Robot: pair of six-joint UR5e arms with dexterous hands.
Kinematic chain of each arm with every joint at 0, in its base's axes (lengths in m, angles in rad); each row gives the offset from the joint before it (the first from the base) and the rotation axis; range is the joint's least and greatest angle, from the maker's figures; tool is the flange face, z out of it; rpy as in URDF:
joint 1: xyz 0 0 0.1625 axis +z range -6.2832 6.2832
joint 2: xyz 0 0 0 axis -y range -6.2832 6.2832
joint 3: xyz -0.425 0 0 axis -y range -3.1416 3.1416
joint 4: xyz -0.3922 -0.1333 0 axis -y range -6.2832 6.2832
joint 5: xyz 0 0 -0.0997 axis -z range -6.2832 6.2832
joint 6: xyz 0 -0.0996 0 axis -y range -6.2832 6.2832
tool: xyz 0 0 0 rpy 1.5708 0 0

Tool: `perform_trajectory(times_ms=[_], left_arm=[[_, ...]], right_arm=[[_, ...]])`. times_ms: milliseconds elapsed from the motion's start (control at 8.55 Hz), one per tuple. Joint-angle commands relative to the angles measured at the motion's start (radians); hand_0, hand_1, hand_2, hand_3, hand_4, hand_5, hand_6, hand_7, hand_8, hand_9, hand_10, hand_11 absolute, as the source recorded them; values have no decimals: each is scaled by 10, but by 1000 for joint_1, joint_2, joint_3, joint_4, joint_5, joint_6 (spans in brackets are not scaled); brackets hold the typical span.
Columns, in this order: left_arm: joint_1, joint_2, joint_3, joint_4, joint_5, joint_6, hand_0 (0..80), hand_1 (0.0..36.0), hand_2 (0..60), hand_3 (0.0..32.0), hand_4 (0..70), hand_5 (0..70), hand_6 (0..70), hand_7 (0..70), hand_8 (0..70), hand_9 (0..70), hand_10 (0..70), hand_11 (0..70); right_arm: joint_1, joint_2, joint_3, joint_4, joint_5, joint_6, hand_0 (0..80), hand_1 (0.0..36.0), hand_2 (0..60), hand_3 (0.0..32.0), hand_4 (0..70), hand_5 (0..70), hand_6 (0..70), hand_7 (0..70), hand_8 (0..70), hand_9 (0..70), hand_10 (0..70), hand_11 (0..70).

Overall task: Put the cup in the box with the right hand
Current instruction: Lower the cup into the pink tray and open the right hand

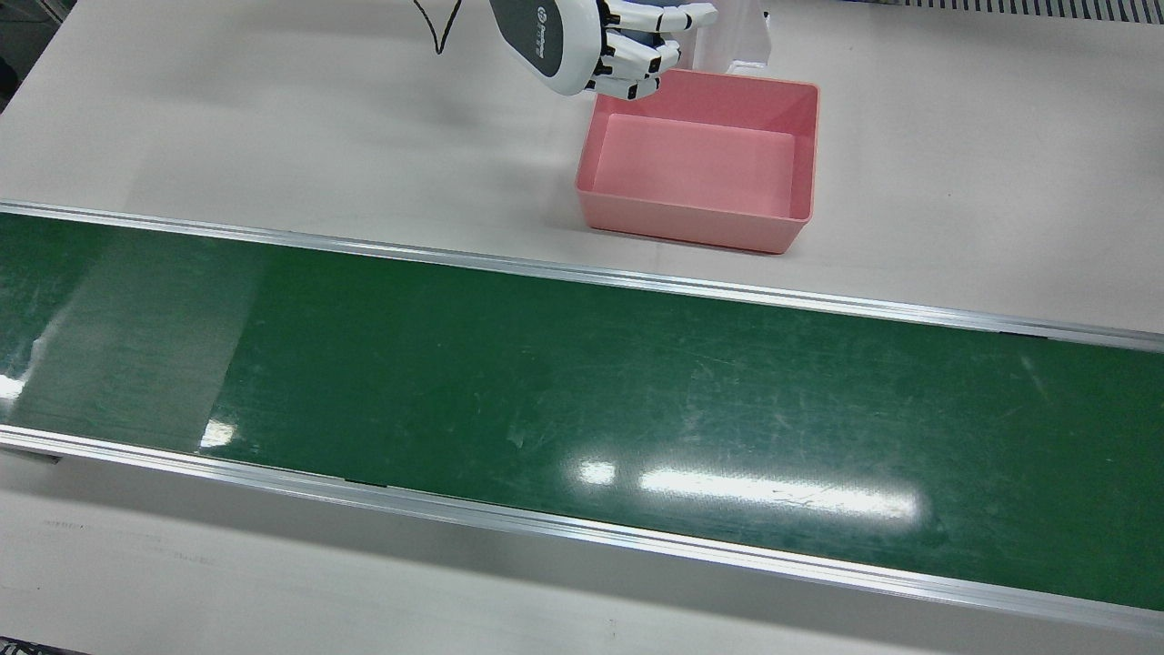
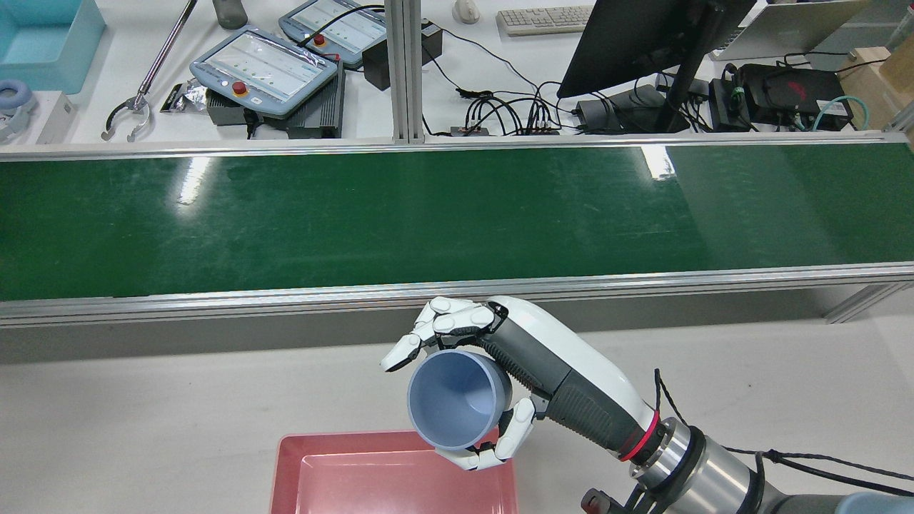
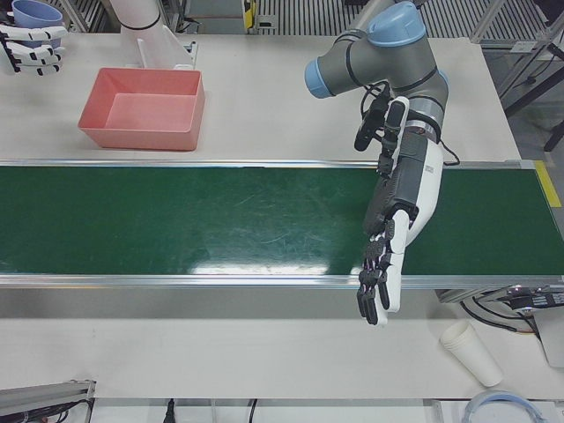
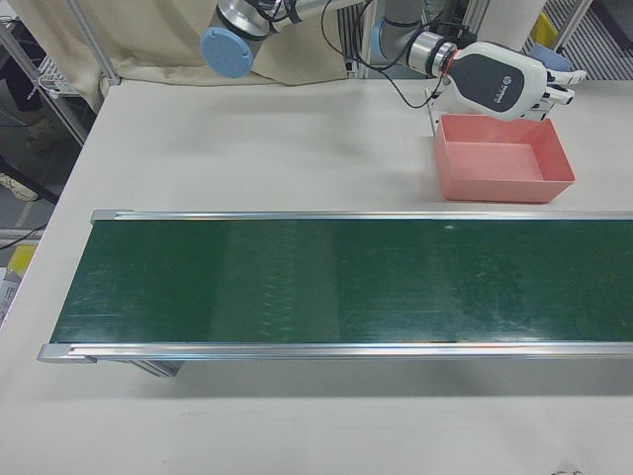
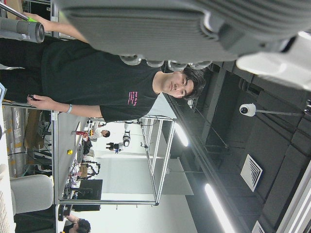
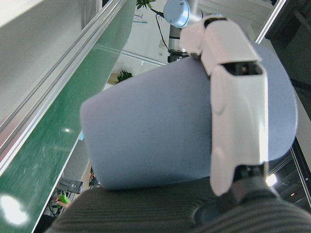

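Observation:
My right hand [image 2: 500,364] is shut on a blue-grey cup [image 2: 457,400], which lies tilted with its mouth toward the rear camera. Hand and cup hover over the pink box [image 2: 343,475]. From the front, the right hand [image 1: 591,41] sits at the far left corner of the box [image 1: 700,164] and hides the cup. The cup [image 6: 160,141] fills the right hand view under a white finger [image 6: 238,111]. My left hand [image 3: 388,264] hangs open over the belt's operator-side edge, far from the box [image 3: 141,110].
A green conveyor belt [image 1: 582,400] runs the table's length between the box and the operators' side. Stacked paper cups [image 3: 471,352] lie at the table's front corner. Teach pendants [image 2: 268,68] and a monitor [image 2: 643,36] stand beyond the belt. A person [image 5: 97,82] stands nearby.

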Motion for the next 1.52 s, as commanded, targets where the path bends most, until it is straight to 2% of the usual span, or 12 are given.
perform_trajectory(times_ms=[0, 117, 234, 351, 585, 702, 819, 936, 1053, 1170, 1287, 1404], left_arm=[[0, 0, 1, 0, 0, -1, 0, 0, 0, 0, 0, 0, 0, 0, 0, 0, 0, 0], [0, 0, 1, 0, 0, 0, 0, 0, 0, 0, 0, 0, 0, 0, 0, 0, 0, 0], [0, 0, 1, 0, 0, 0, 0, 0, 0, 0, 0, 0, 0, 0, 0, 0, 0, 0], [0, 0, 1, 0, 0, 0, 0, 0, 0, 0, 0, 0, 0, 0, 0, 0, 0, 0], [0, 0, 1, 0, 0, 0, 0, 0, 0, 0, 0, 0, 0, 0, 0, 0, 0, 0], [0, 0, 1, 0, 0, 0, 0, 0, 0, 0, 0, 0, 0, 0, 0, 0, 0, 0], [0, 0, 1, 0, 0, 0, 0, 0, 0, 0, 0, 0, 0, 0, 0, 0, 0, 0], [0, 0, 1, 0, 0, 0, 0, 0, 0, 0, 0, 0, 0, 0, 0, 0, 0, 0], [0, 0, 1, 0, 0, 0, 0, 0, 0, 0, 0, 0, 0, 0, 0, 0, 0, 0], [0, 0, 1, 0, 0, 0, 0, 0, 0, 0, 0, 0, 0, 0, 0, 0, 0, 0], [0, 0, 1, 0, 0, 0, 0, 0, 0, 0, 0, 0, 0, 0, 0, 0, 0, 0], [0, 0, 1, 0, 2, 0, 0, 0, 0, 0, 0, 0, 0, 0, 0, 0, 0, 0]], right_arm=[[-42, 5, -8, 2, -1, -8, 744, 224, 0, 0, 133, 100, 100, 320, 54, 128, 110, 191], [-45, 5, -11, 7, -1, -8, 607, 127, 0, 0, 117, 60, 59, 208, 1, 27, 28, 65], [-45, 4, -11, 10, -1, -7, 517, 48, 0, 0, 138, 28, 48, 208, 0, 27, 0, 8], [-45, 4, -11, 10, -1, -8, 495, 29, 0, 0, 147, 22, 53, 241, 0, 34, 0, 2], [-45, 1, -12, 10, -1, -5, 500, 31, 0, 0, 164, 25, 59, 267, 1, 39, 0, 10], [-42, -2, -9, 9, -1, -2, 490, 51, 5, 0, 142, 26, 61, 276, 2, 41, 0, 14], [-14, -4, -2, 9, -1, -1, 493, 45, 5, 0, 154, 27, 63, 282, 2, 42, 3, 17], [51, -5, 1, 7, -2, 14, 487, 68, 20, 0, 129, 28, 65, 288, 3, 43, 5, 21], [131, -28, 0, 5, -7, 59, 506, 67, 0, 0, 156, 35, 69, 300, 3, 46, 9, 29], [221, -80, -3, -2, -10, 114, 526, 113, 17, 0, 138, 56, 107, 454, 50, 152, 41, 78], [345, -131, -18, -7, -18, 160, 532, 101, 0, 0, 158, 62, 132, 555, 103, 239, 63, 109], [459, -181, -37, -11, -27, 185, 522, 118, 35, 0, 137, 61, 130, 547, 99, 234, 62, 107]])
